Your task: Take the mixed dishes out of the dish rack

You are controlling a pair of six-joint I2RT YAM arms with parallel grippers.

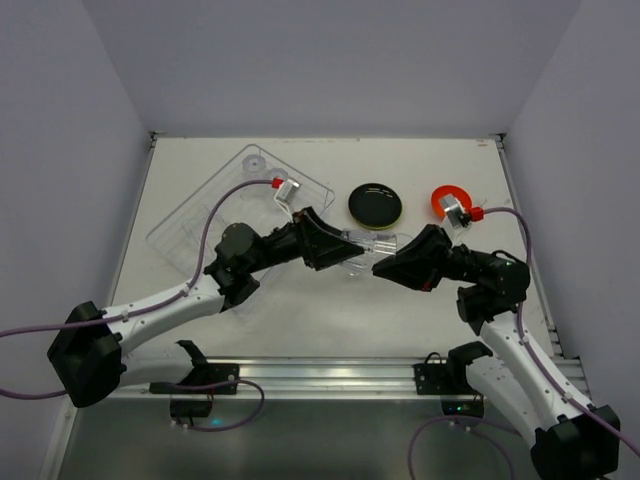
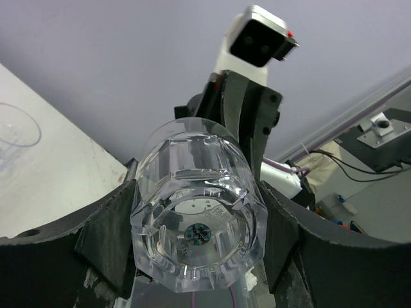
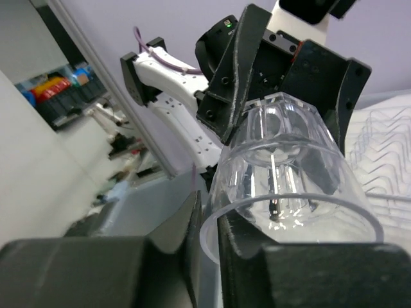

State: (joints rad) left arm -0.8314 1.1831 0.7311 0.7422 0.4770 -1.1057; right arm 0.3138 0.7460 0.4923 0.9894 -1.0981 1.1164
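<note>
One clear cup (image 1: 364,250) at bench (image 1: 300,310) centre, held both ends: left fingers (image 2: 103,237) clamped on base end, right fingers (image 3: 302,276) pinching rim wall. Dish rack (image 1: 190,230) at 10 o'clock, faint; orange-red bowl (image 1: 440,196) at 1 o'clock, part-hidden.

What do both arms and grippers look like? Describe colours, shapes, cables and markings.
The left arm and right arm match: white tubular links between bulky black joint housings. A thin purple cable loops along each. The left gripper and right gripper are matte black, each with two broad angular fingers. Each wrist carries a small silver-white camera with a red connector. No readable markings show.
</note>
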